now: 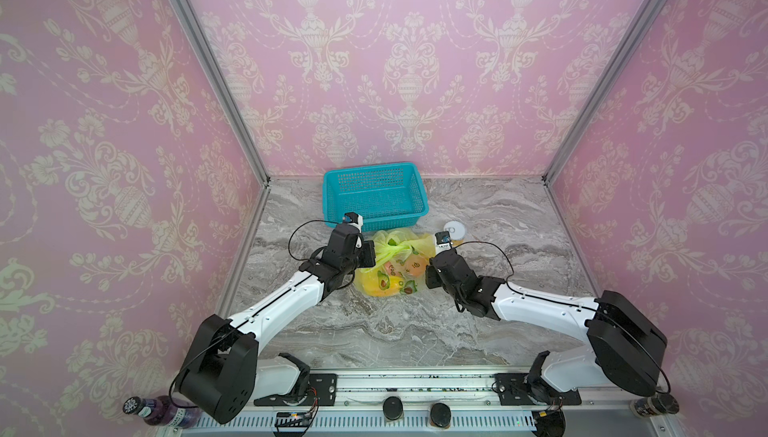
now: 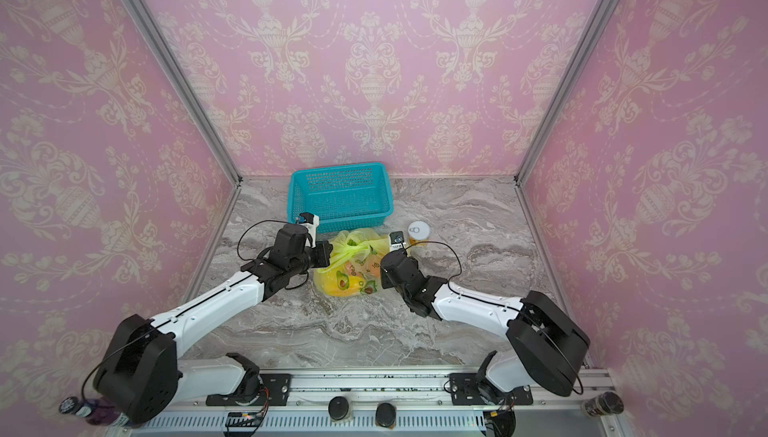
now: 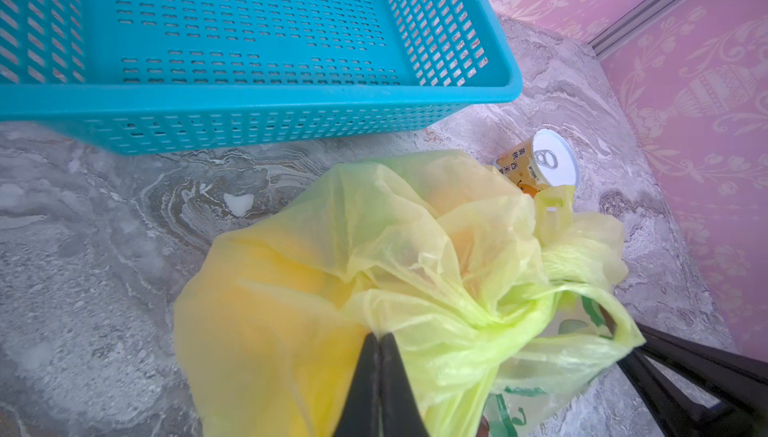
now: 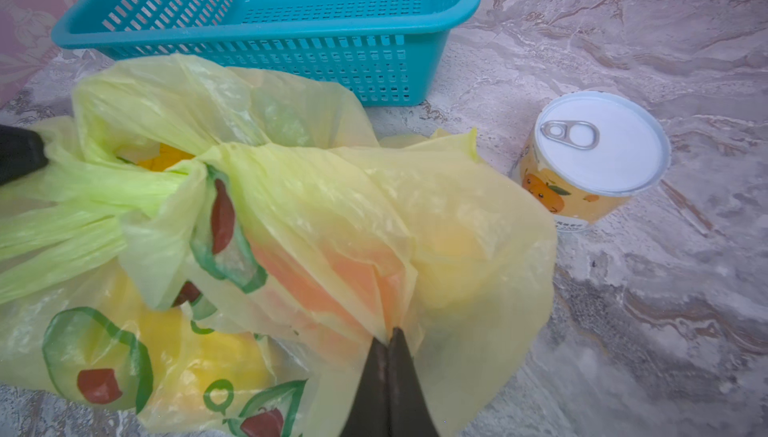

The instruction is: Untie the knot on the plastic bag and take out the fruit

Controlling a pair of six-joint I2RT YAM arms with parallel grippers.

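We found the bag [image 1: 397, 275] resting on the surface [image 1: 415, 331], just in front of the basket [image 1: 374, 169], which stood toward the back. The can [image 1: 454, 229] stood just right of the bag, and the fruit [image 4: 199, 356] lay inside the bag.

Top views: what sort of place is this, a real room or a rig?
Most likely a staged robot test cell, not a lived-in room. Pink wallpaper panels sit in bare aluminium frame posts. The marble-look tabletop ends at a metal rail, which carries the left arm and right arm.
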